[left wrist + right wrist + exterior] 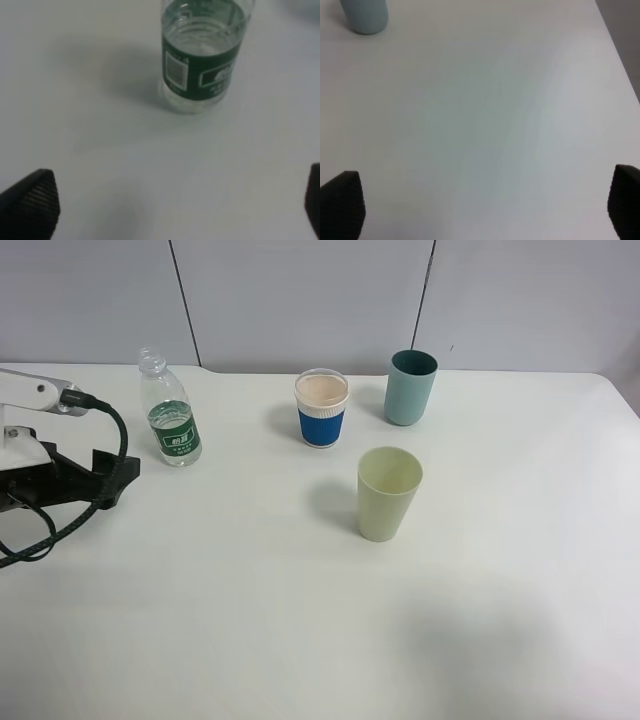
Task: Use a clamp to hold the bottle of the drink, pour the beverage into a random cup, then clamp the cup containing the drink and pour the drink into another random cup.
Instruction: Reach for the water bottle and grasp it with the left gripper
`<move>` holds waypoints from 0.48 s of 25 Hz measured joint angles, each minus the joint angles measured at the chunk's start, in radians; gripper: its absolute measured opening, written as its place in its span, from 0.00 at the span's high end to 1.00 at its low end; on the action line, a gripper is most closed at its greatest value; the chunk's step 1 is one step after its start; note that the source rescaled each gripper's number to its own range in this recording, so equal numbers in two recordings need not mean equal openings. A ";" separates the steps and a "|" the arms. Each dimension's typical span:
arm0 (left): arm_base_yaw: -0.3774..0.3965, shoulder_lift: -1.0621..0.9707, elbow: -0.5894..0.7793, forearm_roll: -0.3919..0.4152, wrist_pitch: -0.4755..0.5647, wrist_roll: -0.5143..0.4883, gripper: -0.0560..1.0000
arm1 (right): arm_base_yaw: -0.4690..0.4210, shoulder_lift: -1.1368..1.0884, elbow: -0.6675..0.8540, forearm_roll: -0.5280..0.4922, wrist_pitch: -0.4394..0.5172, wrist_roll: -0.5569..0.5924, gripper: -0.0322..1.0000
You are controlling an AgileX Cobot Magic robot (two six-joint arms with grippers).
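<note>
A clear bottle (170,422) with a green label and no cap stands at the back left of the white table, holding some clear liquid. My left gripper (118,480) sits low just left of it and a little nearer the front, open and empty. In the left wrist view the bottle (202,60) is ahead of the wide-apart fingertips (30,205). Three cups stand upright: a blue one with a white rim (321,408), a teal one (411,388) and a pale green one (388,494). My right gripper (482,205) is open over bare table, with the teal cup (365,15) far ahead.
The left arm's black cable (60,525) loops over the table at the left edge. The table's right edge (620,55) runs close by the right gripper. A grey panelled wall (300,295) stands behind the table.
</note>
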 joint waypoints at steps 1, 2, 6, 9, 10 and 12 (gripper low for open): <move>0.000 0.028 0.001 0.026 -0.042 -0.008 0.00 | 0.000 0.000 0.000 0.000 0.000 0.000 0.00; 0.000 0.056 0.001 0.046 -0.078 -0.012 0.00 | 0.000 0.000 0.000 0.000 0.000 0.000 0.00; 0.000 0.162 0.000 0.111 -0.257 -0.023 0.00 | 0.000 0.000 0.000 0.000 0.000 0.000 0.00; 0.000 0.245 -0.001 0.119 -0.366 -0.030 0.00 | 0.000 0.000 0.000 0.000 0.000 0.000 0.00; 0.000 0.268 -0.001 0.120 -0.397 -0.035 0.00 | 0.000 0.000 0.000 0.000 0.000 0.000 0.00; 0.000 0.315 -0.002 0.119 -0.449 -0.049 0.00 | 0.000 0.000 0.000 0.000 0.000 0.000 0.00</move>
